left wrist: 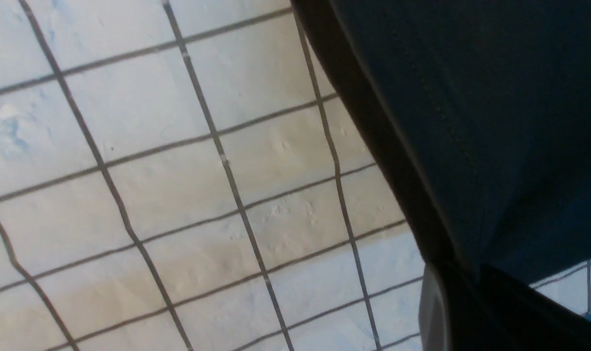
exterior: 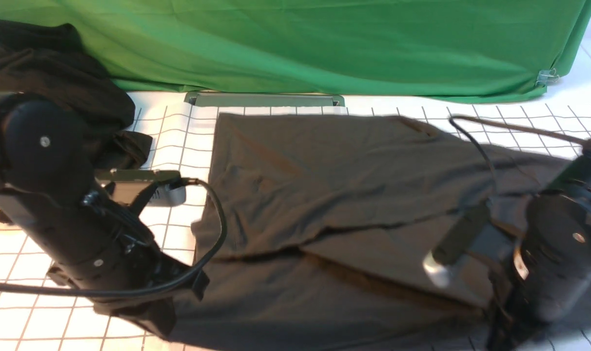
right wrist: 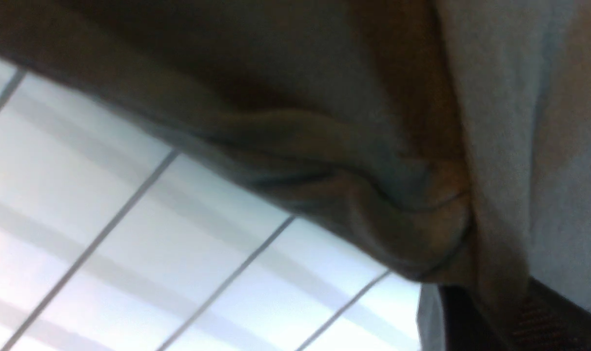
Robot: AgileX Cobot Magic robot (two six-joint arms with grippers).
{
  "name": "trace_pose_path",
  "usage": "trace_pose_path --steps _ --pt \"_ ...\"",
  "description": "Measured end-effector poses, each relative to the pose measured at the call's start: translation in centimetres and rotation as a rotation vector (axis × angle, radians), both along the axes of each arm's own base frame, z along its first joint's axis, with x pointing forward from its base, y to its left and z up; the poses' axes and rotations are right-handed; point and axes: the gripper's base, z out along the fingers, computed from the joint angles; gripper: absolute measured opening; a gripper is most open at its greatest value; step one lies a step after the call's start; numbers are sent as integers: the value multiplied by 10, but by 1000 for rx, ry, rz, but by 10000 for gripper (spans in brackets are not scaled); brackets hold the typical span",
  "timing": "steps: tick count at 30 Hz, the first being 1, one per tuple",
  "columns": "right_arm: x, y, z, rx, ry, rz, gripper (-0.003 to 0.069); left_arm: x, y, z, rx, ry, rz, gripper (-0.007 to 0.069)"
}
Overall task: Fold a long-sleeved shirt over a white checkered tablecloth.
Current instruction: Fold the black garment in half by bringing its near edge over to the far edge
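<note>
- First, nearest us, lower left of the front view: left gripper (exterior: 181,297), closed on the near left corner of the long-sleeved shirt (exterior: 334,195). Its wrist view shows dark cloth running taut into the jaws, lifted off the grid as far as we can tell.
- Lower right: right gripper (exterior: 495,317), pinched on the near right corner. Its wrist view shows the hem bunched close at the jaws.
- Centre: shirt body, spread on the white checkered tablecloth (exterior: 178,146), print not showing. A layer lies slantwise across the middle, which we take for a sleeve already turned in.
- Progress, by our reckoning: roughly midway. The sleeve work looks done on at least one side. The near hem is gripped but not yet carried to the far edge; that fold and the release remain.
- Upper left: plain black garment (exterior: 56,63), heaped, no part of the task.
- Farthest, along the top: green cloth (exterior: 325,44), hanging as a backdrop.
</note>
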Motion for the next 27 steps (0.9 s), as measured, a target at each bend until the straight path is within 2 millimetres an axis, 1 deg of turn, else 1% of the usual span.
trace_pose_path --steps 4,5,7,9,12,16,19,21,24,27 --pt "-21 -9 -4 -3 69 -28 54 -12 2 -3 -6 53 3 12" --pt "-23 -11 -5 -4 76 -31 54 -12 2 -3 -8 53 4 12" --pt "-31 -14 -5 2 85 -39 54 -19 3 -6 -23 84 10 12" --pt "-34 -16 -2 10 75 -57 54 -21 2 -5 -37 87 14 12" --pt "-34 -17 2 21 60 -71 54 -19 2 -1 -43 65 15 12" --pt "-24 -13 14 34 -4 -66 54 -6 0 15 -51 -36 12 12" --pt "-10 -7 29 80 -100 -63 54 2 -3 27 -67 -95 13 12" --pt "0 -4 39 117 -152 -76 54 10 -5 30 -71 -128 16 12" --pt "18 -4 49 150 -203 -126 54 26 -8 27 -59 -172 34 12" --pt "36 -10 51 154 -221 -173 54 47 -9 20 -61 -199 71 12"
